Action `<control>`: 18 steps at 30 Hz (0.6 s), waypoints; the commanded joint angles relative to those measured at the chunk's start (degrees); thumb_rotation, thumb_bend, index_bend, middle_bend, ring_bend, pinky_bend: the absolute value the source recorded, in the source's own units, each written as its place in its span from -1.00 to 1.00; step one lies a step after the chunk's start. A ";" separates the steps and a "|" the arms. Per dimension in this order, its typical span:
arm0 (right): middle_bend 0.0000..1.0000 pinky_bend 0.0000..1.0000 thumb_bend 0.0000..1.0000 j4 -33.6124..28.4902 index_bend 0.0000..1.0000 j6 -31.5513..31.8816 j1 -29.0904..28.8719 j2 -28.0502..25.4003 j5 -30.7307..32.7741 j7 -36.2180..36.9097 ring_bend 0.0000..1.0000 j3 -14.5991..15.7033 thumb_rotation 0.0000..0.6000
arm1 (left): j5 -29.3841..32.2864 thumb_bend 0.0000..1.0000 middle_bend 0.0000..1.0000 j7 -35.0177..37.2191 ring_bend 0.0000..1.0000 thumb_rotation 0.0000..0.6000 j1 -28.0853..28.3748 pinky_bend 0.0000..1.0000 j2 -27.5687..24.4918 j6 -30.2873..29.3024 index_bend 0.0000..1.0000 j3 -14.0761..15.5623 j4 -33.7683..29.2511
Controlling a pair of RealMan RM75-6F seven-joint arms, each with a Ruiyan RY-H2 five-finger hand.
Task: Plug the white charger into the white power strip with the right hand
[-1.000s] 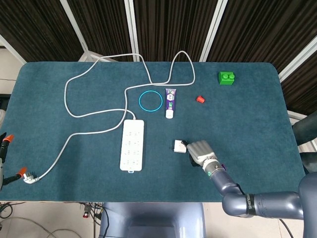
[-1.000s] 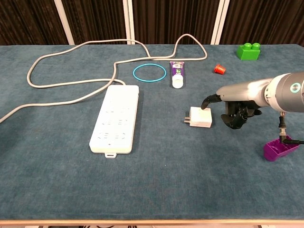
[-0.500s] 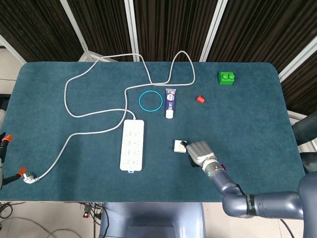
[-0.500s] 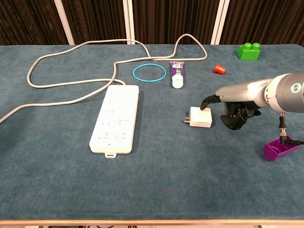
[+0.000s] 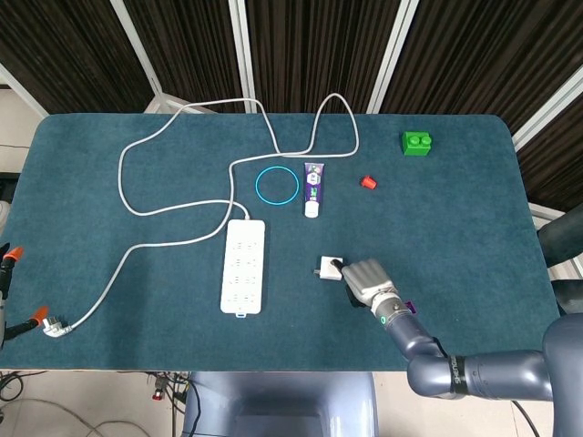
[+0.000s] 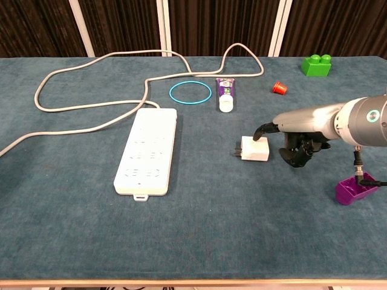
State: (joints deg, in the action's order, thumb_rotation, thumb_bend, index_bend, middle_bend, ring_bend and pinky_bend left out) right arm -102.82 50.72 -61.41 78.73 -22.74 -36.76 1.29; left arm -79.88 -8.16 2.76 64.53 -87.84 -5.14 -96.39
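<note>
Right arm [image 5: 483, 378]: glossy grey-blue rounded casing, black joint band bearing small white lettering. Right hand [image 5: 367, 278]: pale grey back, dark fingers [image 6: 264, 130]; small green wrist light.

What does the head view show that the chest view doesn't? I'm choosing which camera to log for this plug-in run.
Only the head view shows the strip's plug lying at the table's left edge. Only the chest view fully shows the purple piece. Both show the white charger, the right hand with a fingertip on it, the blue ring and the green block.
</note>
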 commanded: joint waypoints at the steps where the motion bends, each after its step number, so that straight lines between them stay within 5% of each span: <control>1: 0.70 0.69 0.61 0.11 -0.72 0.08 -0.10 0.09 0.12 0.06 0.73 -0.05 1.00 | 0.00 -0.69 -1.00 -0.01 -1.00 1.00 0.01 -1.00 -0.02 0.03 -0.79 0.01 0.02; 18: 0.70 0.69 0.61 3.98 -0.71 -0.63 -1.92 1.95 3.84 -0.66 0.73 -0.69 1.00 | -0.32 -0.69 -1.00 -0.05 -1.00 1.00 0.03 -1.00 0.08 -0.06 -0.79 0.06 0.15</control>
State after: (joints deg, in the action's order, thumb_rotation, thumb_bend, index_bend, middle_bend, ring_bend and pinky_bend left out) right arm -98.89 50.15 -63.27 80.63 -18.95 -37.39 0.61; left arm -80.21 -8.20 2.79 64.61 -87.90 -5.08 -96.24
